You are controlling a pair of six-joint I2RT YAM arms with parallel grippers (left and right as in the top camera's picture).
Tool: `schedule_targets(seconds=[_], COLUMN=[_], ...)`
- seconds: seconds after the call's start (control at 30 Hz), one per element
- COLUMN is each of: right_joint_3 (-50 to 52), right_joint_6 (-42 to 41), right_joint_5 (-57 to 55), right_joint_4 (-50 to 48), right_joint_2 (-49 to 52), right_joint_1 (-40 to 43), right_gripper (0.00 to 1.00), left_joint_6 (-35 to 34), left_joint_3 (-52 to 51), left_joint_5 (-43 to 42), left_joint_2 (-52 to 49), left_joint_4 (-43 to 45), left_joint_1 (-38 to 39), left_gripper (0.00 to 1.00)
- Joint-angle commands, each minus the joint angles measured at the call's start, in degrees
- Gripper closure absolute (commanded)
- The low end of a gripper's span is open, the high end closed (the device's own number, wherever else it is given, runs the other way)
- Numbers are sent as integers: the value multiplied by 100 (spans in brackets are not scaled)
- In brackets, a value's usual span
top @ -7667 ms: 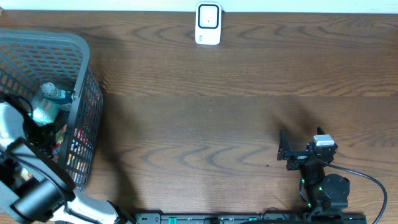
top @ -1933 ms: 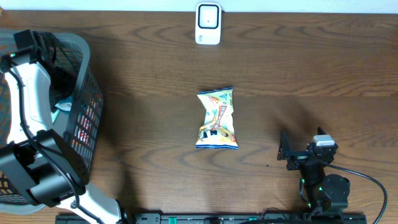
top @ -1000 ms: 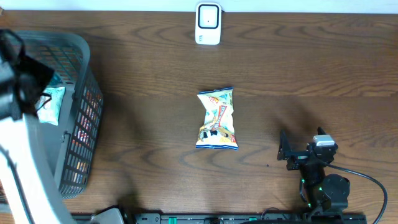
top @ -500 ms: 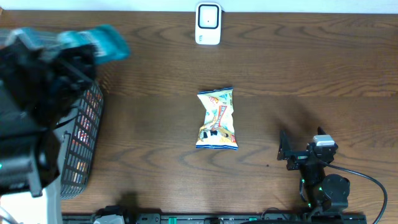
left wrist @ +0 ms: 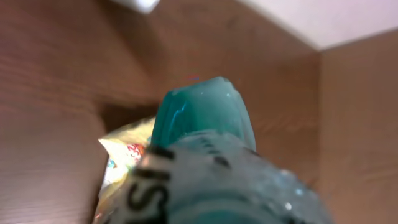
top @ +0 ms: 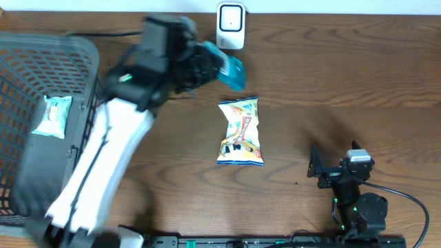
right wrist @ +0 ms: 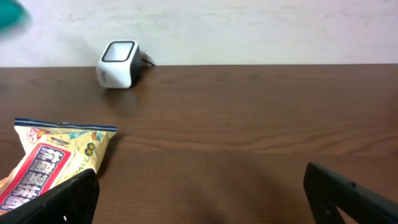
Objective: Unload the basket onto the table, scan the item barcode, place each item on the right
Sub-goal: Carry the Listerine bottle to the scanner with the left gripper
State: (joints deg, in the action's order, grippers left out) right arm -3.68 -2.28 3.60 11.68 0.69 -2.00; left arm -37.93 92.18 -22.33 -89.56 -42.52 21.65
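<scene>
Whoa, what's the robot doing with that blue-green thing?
The left gripper is clamped on a teal plastic item, holding it in the air next to the small white barcode scanner. A yellow snack bag lies flat on the brown wooden table, and a pale packet sits in the grey mesh basket. The right gripper is open, holding nothing.

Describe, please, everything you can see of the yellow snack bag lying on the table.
The yellow crinkled plastic snack bag lies flat on the brown wooden table, near its middle, long side pointing towards the white barcode scanner. It looks sealed, pinched at the waist, with blue-trimmed ends and colourful print. Only the table touches it.
</scene>
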Motion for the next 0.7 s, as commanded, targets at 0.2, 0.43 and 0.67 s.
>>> schedule_targets(seconds=[0.2, 0.43, 0.67], right_joint_3=[11, 11, 11], right_joint_6=[74, 74, 74], right_joint_5=[-24, -24, -24], right_joint_4=[11, 11, 11], right_joint_2=[-35, -35, -35], right_joint_1=[-61, -61, -61], right_gripper=[1, 1, 1], left_joint_6=[-50, -52, -52], left_joint_3=[105, 105, 105], left_joint_5=[-90, -144, -140], left_joint_2=[-1537, -2041, -2170], left_joint_4=[393, 579, 706], left_joint_1=[826, 1156, 1257], left_gripper=[91, 90, 86])
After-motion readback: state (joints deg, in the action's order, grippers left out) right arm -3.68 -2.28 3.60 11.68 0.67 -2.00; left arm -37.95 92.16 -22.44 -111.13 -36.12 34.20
